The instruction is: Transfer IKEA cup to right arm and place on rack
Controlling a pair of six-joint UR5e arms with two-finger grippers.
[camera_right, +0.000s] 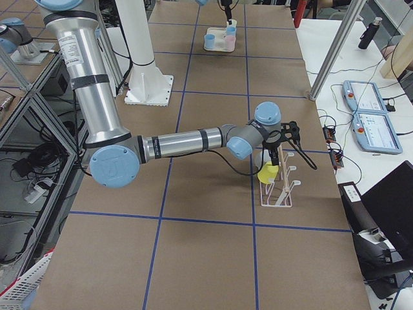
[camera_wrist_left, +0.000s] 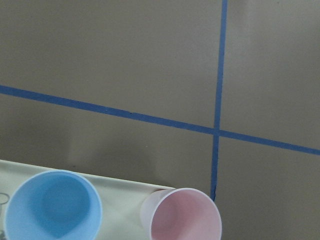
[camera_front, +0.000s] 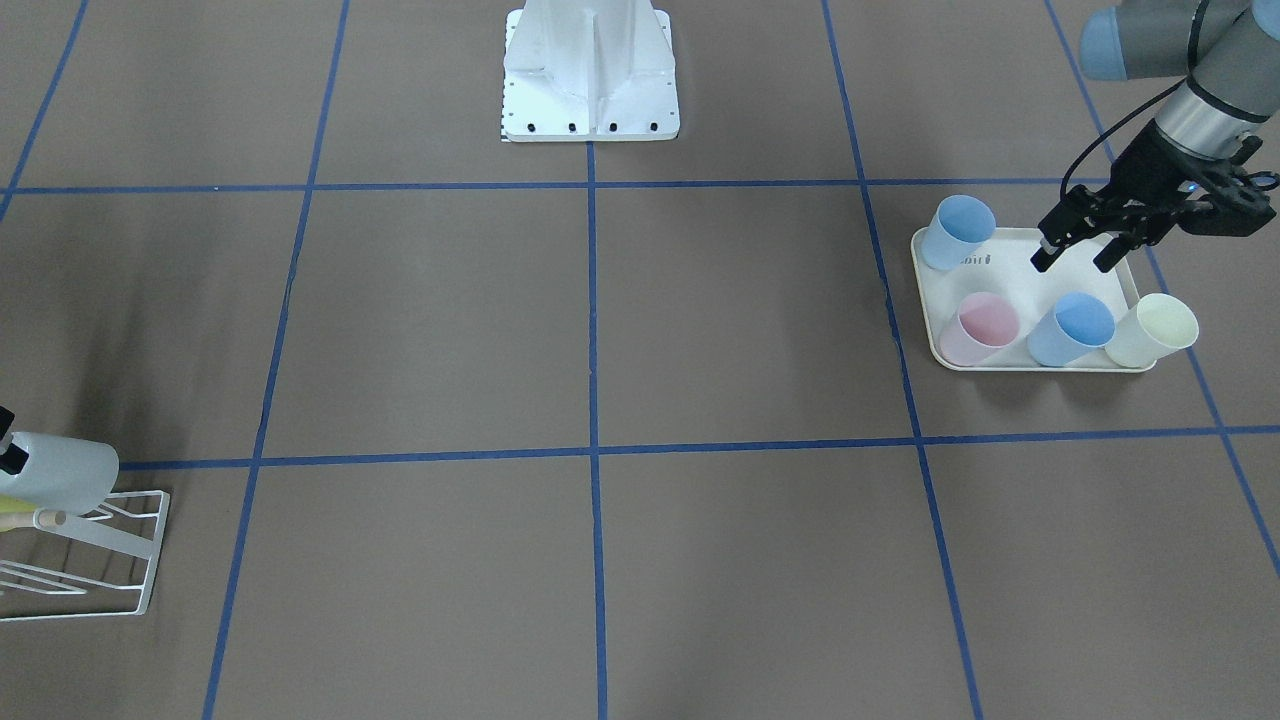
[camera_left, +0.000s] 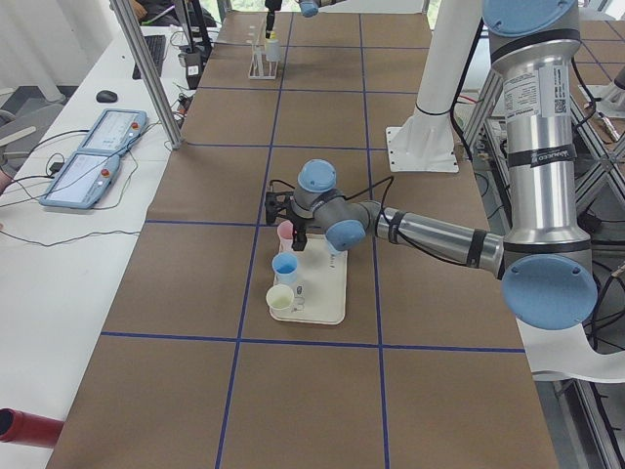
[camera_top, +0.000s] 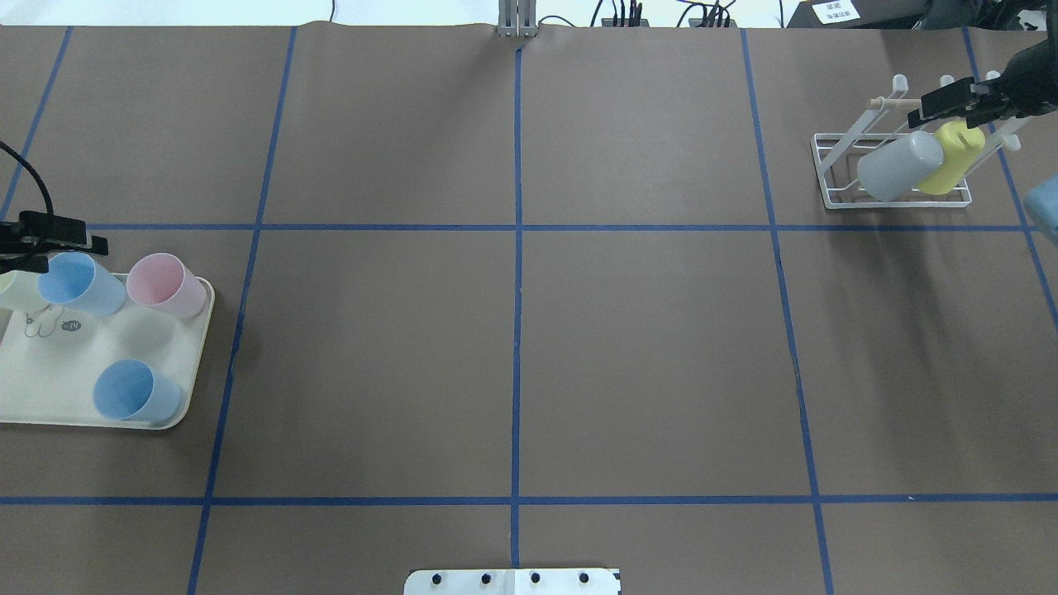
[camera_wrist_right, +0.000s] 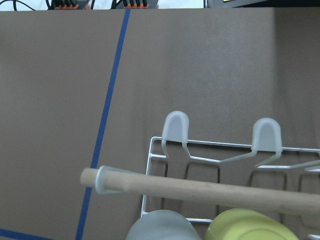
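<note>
- left gripper [camera_front: 1072,262]: jaws spread, nothing between them. It hovers over the bare patch of the tray [camera_front: 1010,275].
- The tray holds four cups, all upright, long axis vertical, mouths up.
- near blue cup [camera_front: 958,232]: alone in the corner toward the robot base and table centre.
- pink cup [camera_front: 978,328], blue cup [camera_front: 1072,328] and cream cup [camera_front: 1152,330]: in a row along the tray's far edge, just beside each other.
- The cream cup sits at the tray's outer corner (the overhead view cuts it off at the picture edge).
- The left wrist view looks down into the blue and pink mouths, with the tray rim right behind them.
- rack [camera_top: 893,201]: at the table's right end, on the side away from the robot. The tray is at the left end, well apart from it. Between them lies brown table [camera_top: 512,330] with a blue tape grid.
- grey cup [camera_top: 899,165] and yellow cup [camera_top: 950,157]: on the rack side by side. Their long axes are tilted, mouths down toward the table centre, bases up toward the right end.
- right gripper [camera_top: 950,106]: just above the yellow cup's base, near the wooden rod [camera_wrist_right: 200,187]. Its jaws are parted.
- Two capped prongs [camera_wrist_right: 176,125] stand uncovered past the rod in the right wrist view.
</note>
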